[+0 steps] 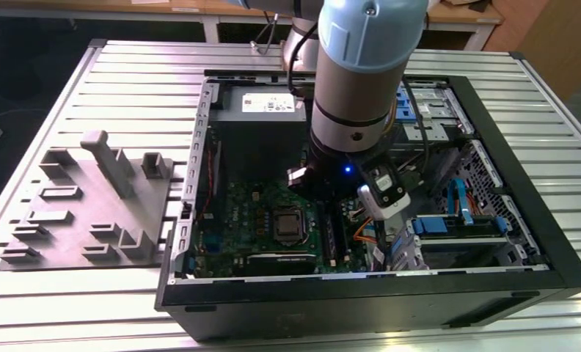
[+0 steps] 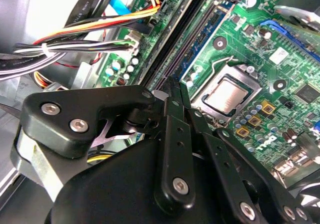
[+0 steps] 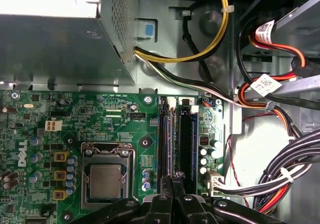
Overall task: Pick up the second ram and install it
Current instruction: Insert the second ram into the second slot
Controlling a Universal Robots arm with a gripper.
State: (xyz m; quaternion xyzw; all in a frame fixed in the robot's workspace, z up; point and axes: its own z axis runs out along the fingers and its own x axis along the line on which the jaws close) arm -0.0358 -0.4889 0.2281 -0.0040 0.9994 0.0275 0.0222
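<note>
My gripper (image 2: 175, 87) hangs inside the open computer case (image 1: 525, 220), low over the green board (image 1: 261, 205). Its black fingers (image 3: 167, 184) are shut together, and I see nothing held between them. They sit right above the long black slots (image 3: 186, 139) beside the processor socket (image 3: 106, 176). A thin dark strip with a purplish tint, which looks like the second ram (image 3: 167, 141), stands on edge in one slot and runs out from under the fingertips. Whether the fingertips touch it I cannot tell. In the exterior view the arm's wrist (image 1: 354, 147) hides the fingers.
Bundles of coloured cables (image 3: 280, 179) lie close beside the slots, and more cables (image 2: 80, 39) run past the fingers. The power supply box (image 3: 65, 39) stands beyond the board. A grey fixture with an upright post (image 1: 109, 165) rests on the slatted table at the exterior view's left.
</note>
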